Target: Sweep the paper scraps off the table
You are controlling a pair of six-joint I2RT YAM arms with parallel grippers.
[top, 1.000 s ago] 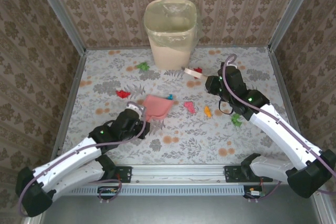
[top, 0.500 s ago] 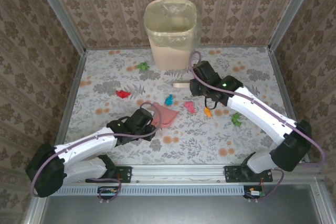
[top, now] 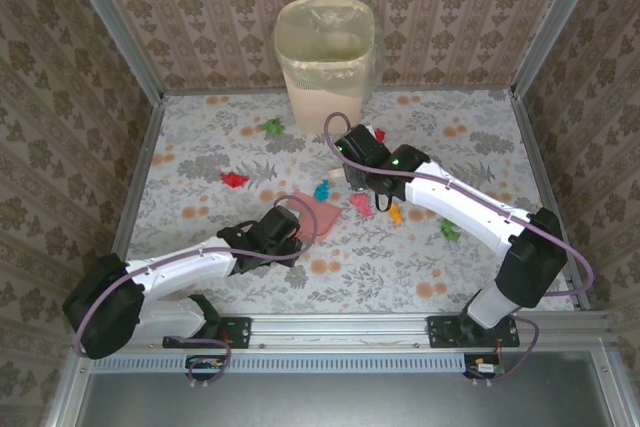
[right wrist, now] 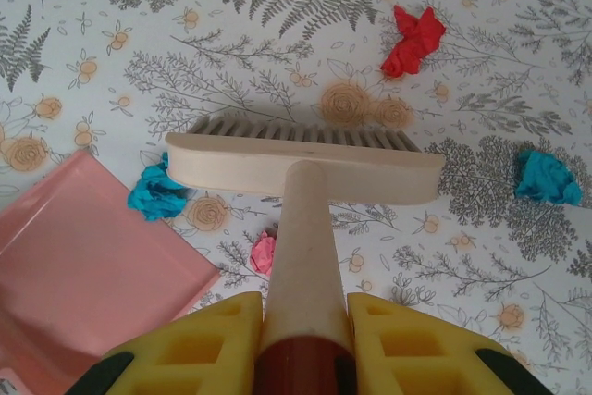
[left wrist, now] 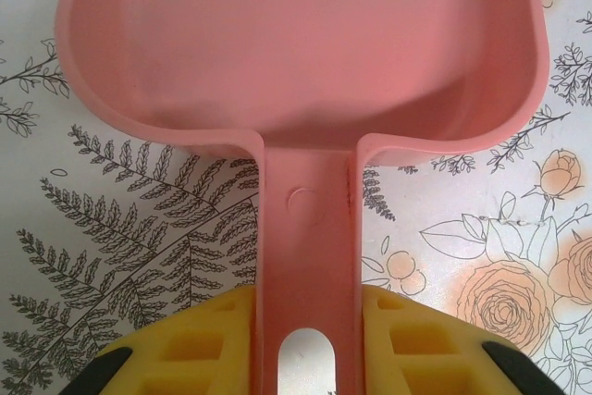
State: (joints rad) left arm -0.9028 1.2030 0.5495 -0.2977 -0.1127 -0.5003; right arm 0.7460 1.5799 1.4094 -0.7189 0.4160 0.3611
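Left pincer [left wrist: 305,326] clamped on dustpan [left wrist: 296,43] handle, pan flat on tabletop [top: 450,137]; right pincer [right wrist: 305,330] clamped on brush [right wrist: 305,168] handle. Scraps [top: 234,179] loose on tabletop: blue scrap [right wrist: 155,193] between brush and pan at brush's 8 o'clock, pink scrap [right wrist: 265,253] at 6, red scrap [right wrist: 416,39] at 1.

Salmon-pink dustpan [top: 322,215], plain, on a table [top: 480,147] printed with grey ferns and orange roses over white. Just beyond the dustpan a turquoise scrap [top: 322,190]; to its right a pink scrap [top: 360,204], an orange scrap [top: 395,213], a green scrap [top: 451,231]; to its left a red scrap [top: 234,179]. Cream brush [right wrist: 305,164], dark red band on the handle. Yellow fingers [left wrist: 185,349] flank the dustpan's handle. Cream bin [top: 325,62], brown damask walls [top: 200,17].
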